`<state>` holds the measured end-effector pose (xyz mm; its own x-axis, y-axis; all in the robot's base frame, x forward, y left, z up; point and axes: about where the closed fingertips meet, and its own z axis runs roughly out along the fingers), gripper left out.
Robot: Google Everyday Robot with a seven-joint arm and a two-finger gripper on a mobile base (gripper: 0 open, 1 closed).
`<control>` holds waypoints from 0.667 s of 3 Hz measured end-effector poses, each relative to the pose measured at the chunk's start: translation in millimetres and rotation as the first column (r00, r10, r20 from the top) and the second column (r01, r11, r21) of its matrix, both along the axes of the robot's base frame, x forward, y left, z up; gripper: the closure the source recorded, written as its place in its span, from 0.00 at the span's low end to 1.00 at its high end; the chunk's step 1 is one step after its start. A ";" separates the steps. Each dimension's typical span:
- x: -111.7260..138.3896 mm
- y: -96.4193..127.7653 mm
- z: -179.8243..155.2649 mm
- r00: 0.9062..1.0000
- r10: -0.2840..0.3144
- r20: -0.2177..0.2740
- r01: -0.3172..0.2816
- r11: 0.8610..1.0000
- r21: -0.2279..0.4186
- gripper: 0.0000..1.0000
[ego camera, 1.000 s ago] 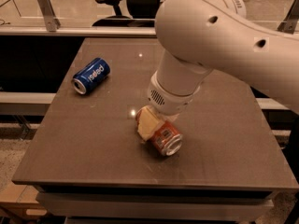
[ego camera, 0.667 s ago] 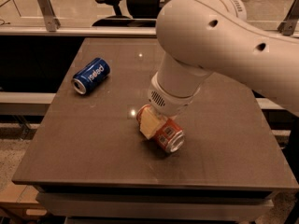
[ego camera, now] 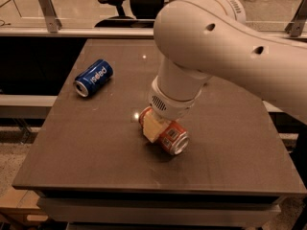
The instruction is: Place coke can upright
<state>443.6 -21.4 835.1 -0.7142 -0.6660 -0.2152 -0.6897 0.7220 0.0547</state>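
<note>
The coke can (ego camera: 169, 136) is red with silver ends and a white label patch. It lies tilted on its side near the middle of the dark table (ego camera: 96, 143), its silver end facing front right. My gripper (ego camera: 154, 124) hangs from the big white arm (ego camera: 211, 47) and is shut on the coke can, with a cream finger (ego camera: 151, 125) across the can's left side. The other finger is hidden behind the can.
A blue Pepsi can (ego camera: 94, 77) lies on its side at the table's back left. An office chair (ego camera: 144, 1) and a glass partition stand behind the table. The table's front edge (ego camera: 158, 188) is near the can.
The coke can has tipped slightly in the gripper, its front end turning a little toward the front right. The Pepsi can has not moved.
</note>
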 end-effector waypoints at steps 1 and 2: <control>0.1 -0.2 0.5 1.000 0.000 0.001 0.000 1.000 -0.001 1.00; 8.8 -12.0 25.9 0.999 0.005 0.040 -0.004 1.000 -0.020 1.00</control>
